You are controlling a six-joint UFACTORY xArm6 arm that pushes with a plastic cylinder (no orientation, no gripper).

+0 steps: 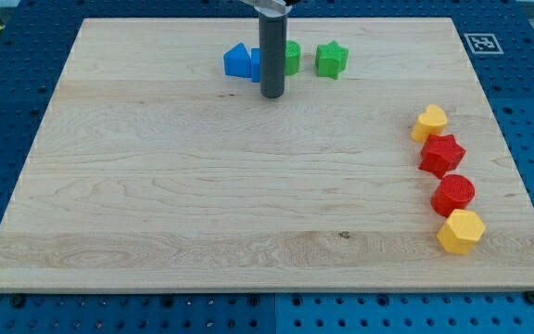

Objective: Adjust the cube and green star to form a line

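**Desk:** Nearest the lens, what shows?

**Photographer:** Bare wooden board (156,223) at the view's bottom. On the view's right, a column running upward: yellow hexagon block (460,231), red round block (453,195), red star block (442,155), yellow heart block (428,122), each close beside the next.

**Desk:** And the far edge?

**Photographer:** My tip (273,96) rests just in front of a row near the view's top: blue triangular block (237,60), a blue cube (257,65) and a green block (291,57), then the green star (331,59) apart to the view's right. The rod has no jaws and holds nothing.

**Desk:** Handling?

**Photographer:** Small rigid plastic, probably light and quick to slide or spin; push square against a flat cube face, and the star through its centre.

**Desk:** Anything unclear?

**Photographer:** The rod hides most of the cube and half the green block; its shape cannot be told, nor whether they touch.
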